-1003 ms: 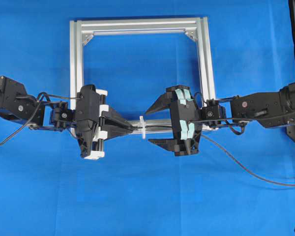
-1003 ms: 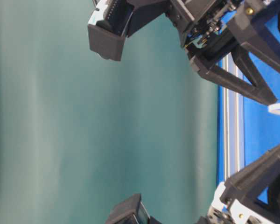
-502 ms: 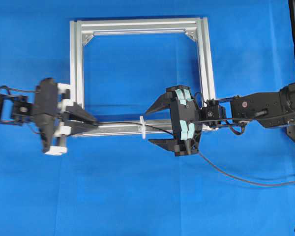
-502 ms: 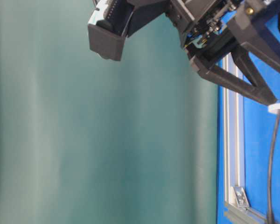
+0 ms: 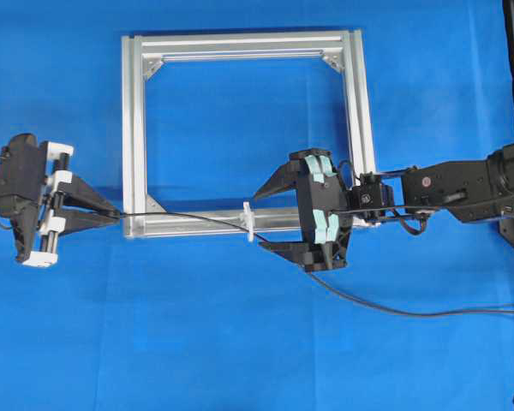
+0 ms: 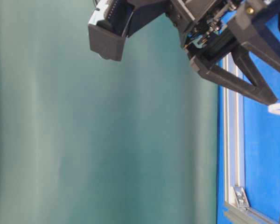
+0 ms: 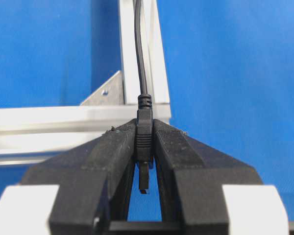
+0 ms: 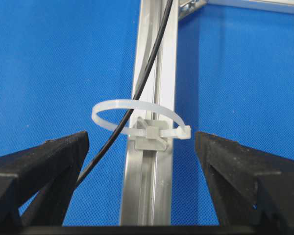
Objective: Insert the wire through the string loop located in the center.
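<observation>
Wire point(image 5: 188, 217) runs along frame bar through string loop point(image 5: 249, 222), left hand point(image 5: 111, 215) clamping plug; right hand point(image 5: 264, 220) spread wide

- Worktop point(image 5: 240, 360): plain bright blue.
- Frame point(image 5: 134, 128): silver.
- Wire point(image 5: 197, 217): black.
- String loop point(image 8: 137, 117): white.
- Left pincer point(image 5: 111, 214): black with white blocks.
- Right pincer point(image 5: 264, 218): black, pale teal pads.
</observation>
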Tool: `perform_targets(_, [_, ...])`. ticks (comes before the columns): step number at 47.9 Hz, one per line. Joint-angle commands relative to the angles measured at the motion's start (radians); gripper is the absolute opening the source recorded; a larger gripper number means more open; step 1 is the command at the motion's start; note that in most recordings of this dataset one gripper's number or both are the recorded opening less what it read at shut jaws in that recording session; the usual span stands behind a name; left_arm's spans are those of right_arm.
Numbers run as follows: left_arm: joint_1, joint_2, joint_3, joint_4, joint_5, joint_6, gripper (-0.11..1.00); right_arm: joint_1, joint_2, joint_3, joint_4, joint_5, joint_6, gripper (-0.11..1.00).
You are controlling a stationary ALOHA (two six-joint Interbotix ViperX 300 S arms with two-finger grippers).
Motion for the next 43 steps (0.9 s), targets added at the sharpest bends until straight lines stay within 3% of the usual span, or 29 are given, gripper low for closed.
perform_targets(1, [-0.002,-0.021,0.002,0.002,0.000,0.005,0.08,0.000,-0.028,-0.014,-0.002,0.011,0.002,0.95])
perform_targets(24, [-0.003,-0.026,0.006,0.009,0.005,-0.005,0.10,0.012,-0.046,-0.006,0.000,0.037,0.002,0.95])
perform_targets(27, [-0.003,-0.026,0.002,0.008,0.005,-0.017,0.24,0.012,-0.048,-0.008,0.000,0.044,0.002,0.95])
perform_targets(36, [0.003,-0.020,-0.002,0.008,0.034,-0.015,0.79,0.015,-0.051,-0.006,0.000,0.054,0.002,0.95])
perform_targets(40, [0.011,-0.021,-0.002,0.008,0.055,-0.021,0.92,0.015,-0.052,-0.005,0.000,0.054,0.002,0.95])
perform_targets(43, [0.014,-0.021,-0.002,0.008,0.060,-0.025,0.91,0.015,-0.054,-0.003,0.000,0.054,0.002,0.95])
